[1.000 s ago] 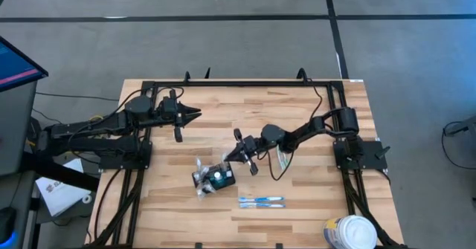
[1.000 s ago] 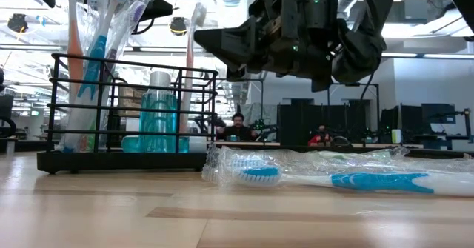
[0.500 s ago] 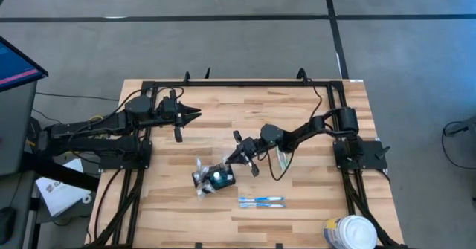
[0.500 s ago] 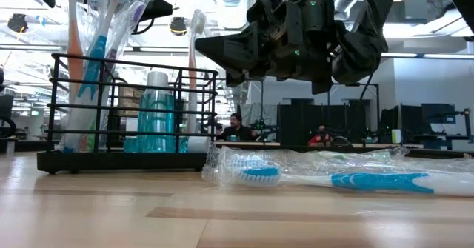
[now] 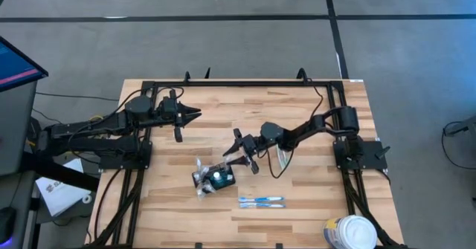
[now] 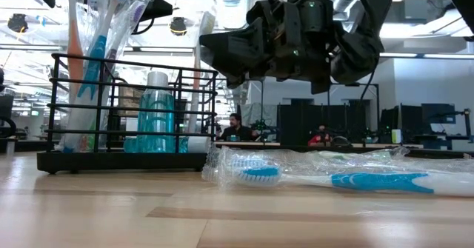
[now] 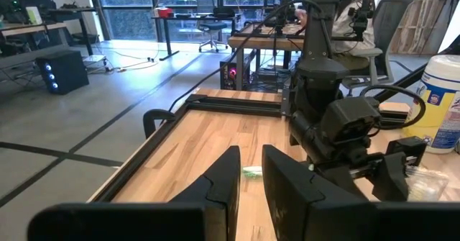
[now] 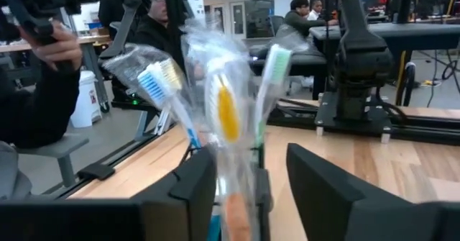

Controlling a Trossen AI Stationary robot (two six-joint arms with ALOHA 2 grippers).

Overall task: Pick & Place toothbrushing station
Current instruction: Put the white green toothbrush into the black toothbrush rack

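High view: sitting mid-table, the toothbrushing station [image 5: 216, 178], black, w/ brushes sticking out of it. Hovering just beside its far-right corner, the right gripper [image 5: 239, 149], fingers standing apart, a just-released wrapped brush loose between them; probably placed there for dropping wrapped brushes into the holder. Lying near the front edge, a wrapped toothbrush pack [image 5: 261, 201], well apart from the station, likely waiting its turn. Standing at the front-right corner, a white round tub [image 5: 349, 233] (not part of the job). Waiting over the table's back-left, the left gripper [image 5: 187, 115], holding nothing.

Low view: standing at left, the station [image 6: 126, 107] as a black wire rack, holding upright brushes and a clear blue bottle; upright so the heads are staying off the wood. Hanging above and right of it, the right gripper [image 6: 222, 52]. Lying flat in front, the brush pack [image 6: 333, 175]. No readable writing.

Left wrist view: pointing across the table, the left gripper [image 7: 250, 175], fingers nearly together w/ a thin gap, empty. Blue print showing on the tub [image 7: 444, 101], unreadable.

Right wrist view: looking past spread fingers of the right gripper [image 8: 248, 180] at bagged brushes, bristles up, not clamped. A person seated behind. No legible labels.
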